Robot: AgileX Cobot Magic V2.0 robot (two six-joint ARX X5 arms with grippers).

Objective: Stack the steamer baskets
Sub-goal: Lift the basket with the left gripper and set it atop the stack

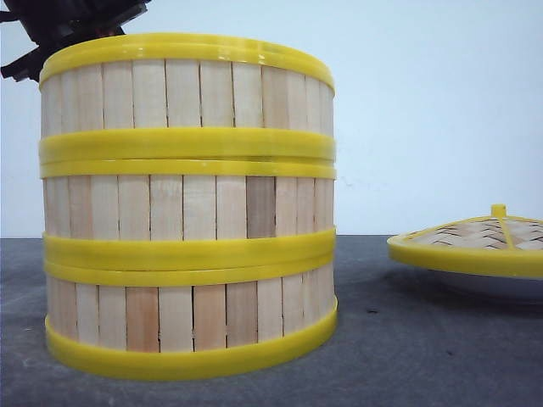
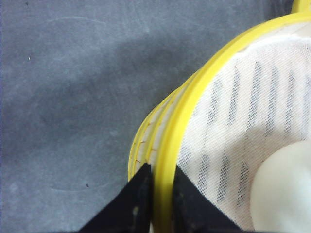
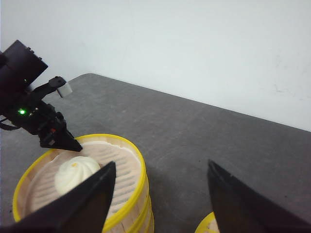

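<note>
Three steamer baskets stand stacked at the left of the front view: top (image 1: 187,89), middle (image 1: 187,208) and bottom (image 1: 187,318). My left gripper (image 2: 163,189) is shut on the top basket's yellow rim (image 2: 177,131), one finger outside the wall and one inside. The top basket (image 3: 124,165) has a white mesh liner (image 2: 243,111) and holds a white bun (image 3: 73,174). My right gripper (image 3: 163,194) is open and holds nothing. It hangs above the table to the right of the stack.
A domed woven lid (image 1: 484,242) with a yellow rim and knob rests on a white plate (image 1: 501,287) at the right. The table (image 1: 399,348) is dark grey, with a pale wall (image 1: 424,102) behind it. The left arm's black body (image 3: 22,97) reaches over the stack's far side.
</note>
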